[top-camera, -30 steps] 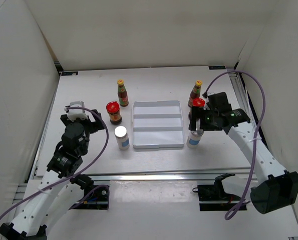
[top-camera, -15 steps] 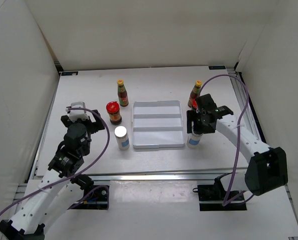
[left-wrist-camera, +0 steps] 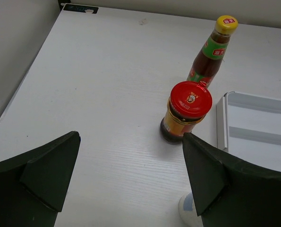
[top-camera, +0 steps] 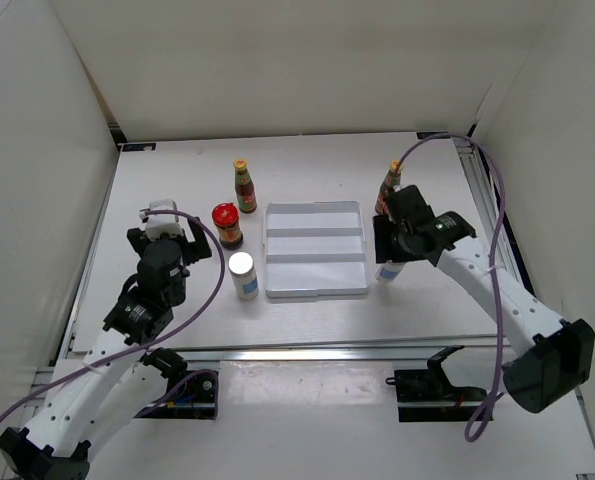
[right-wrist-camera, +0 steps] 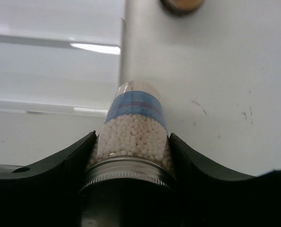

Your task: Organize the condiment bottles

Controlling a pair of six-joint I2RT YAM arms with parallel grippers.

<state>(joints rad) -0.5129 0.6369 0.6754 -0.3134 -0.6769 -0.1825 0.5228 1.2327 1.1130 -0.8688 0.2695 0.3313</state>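
White tabletop (top-camera: pixel 177 190) fills the overhead view; that view and the right wrist camera show the right gripper (right-wrist-camera: pixel 131 138) clamped on a white shaker (right-wrist-camera: pixel 135 113); the left gripper (left-wrist-camera: pixel 131 139) gapes wide.

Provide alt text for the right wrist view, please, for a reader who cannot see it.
The right tool grips a clear shaker of white beads with a blue band and silver cap between its two black fingers, above the white table. A white ridged plastic tray lies close beside it.
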